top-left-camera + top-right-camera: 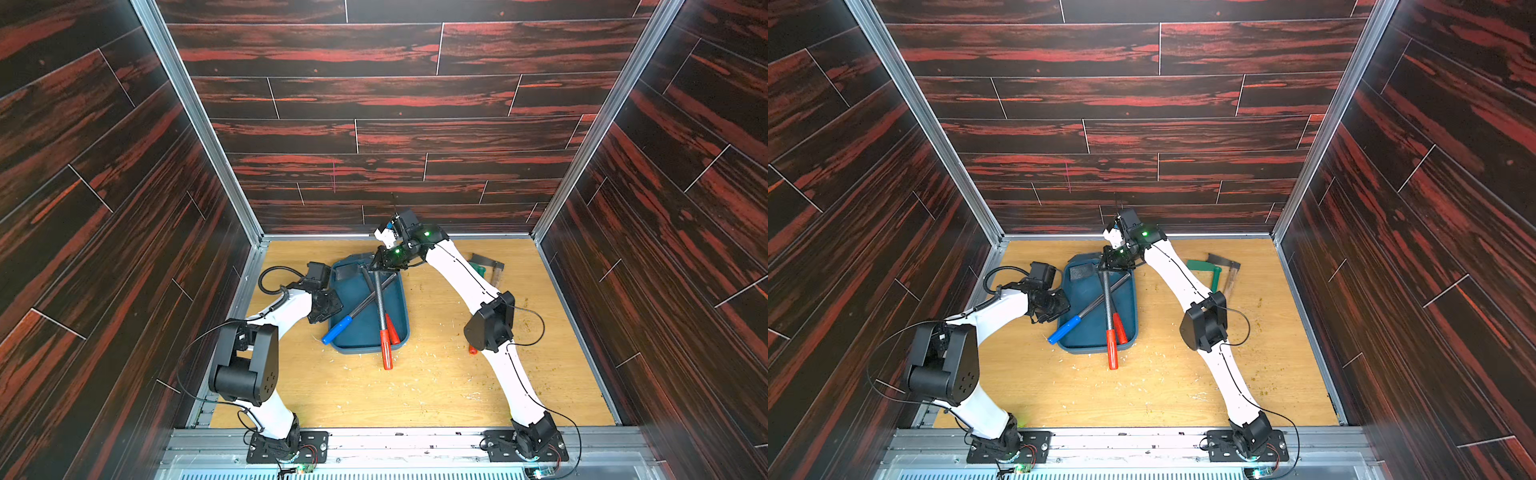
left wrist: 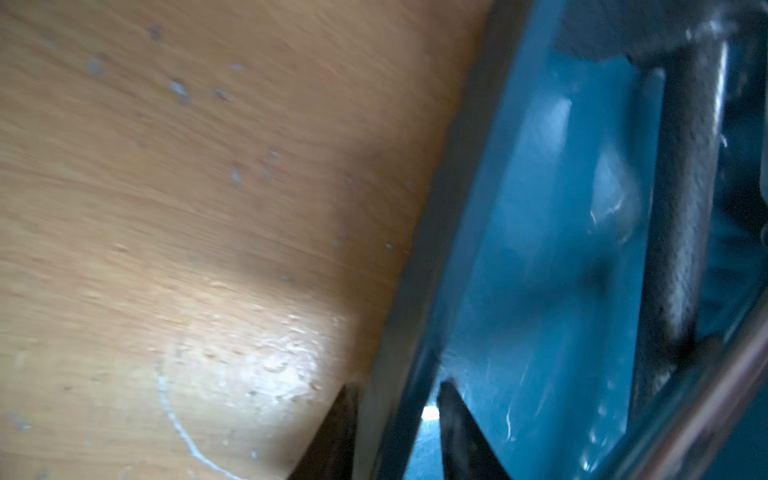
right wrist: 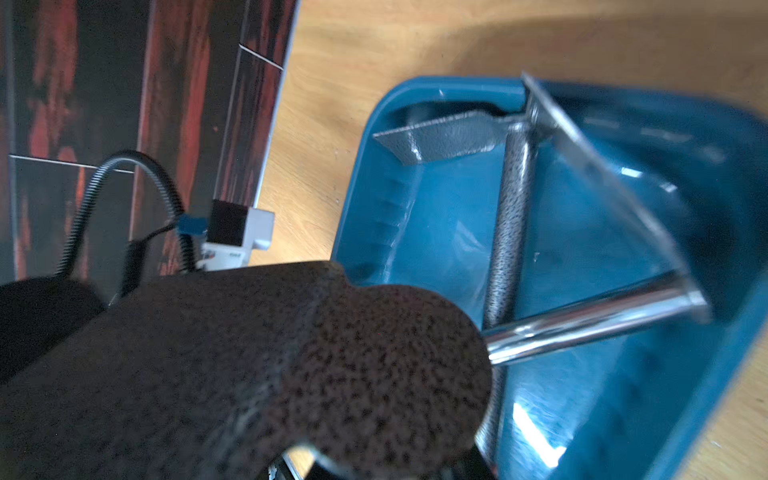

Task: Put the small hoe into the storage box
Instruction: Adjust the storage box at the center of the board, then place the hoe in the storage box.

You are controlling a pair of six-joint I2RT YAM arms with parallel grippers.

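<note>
1. On the table [image 1: 436, 374], toward the far side: the storage box [image 1: 363, 332], lying flat.
2. At the right pincer [image 1: 377, 268]: pinched onto the grey shaft of the small hoe [image 1: 380, 309], up near the blade, over the box's far end.
3. For that hoe: blade end held up above the box, long red handle poking out over the near rim.
4. Crossing it inside the box: a blue-handled hoe [image 1: 360, 306], handle jutting past the near left corner.
5. Just beside the long red handle, inside: a shorter red handle [image 1: 394, 328].
6. At the left pincer [image 1: 330, 307]: fingers [image 2: 457, 428] either side of the box's left rim, a little apart; clamped or not, cannot tell.
</note>
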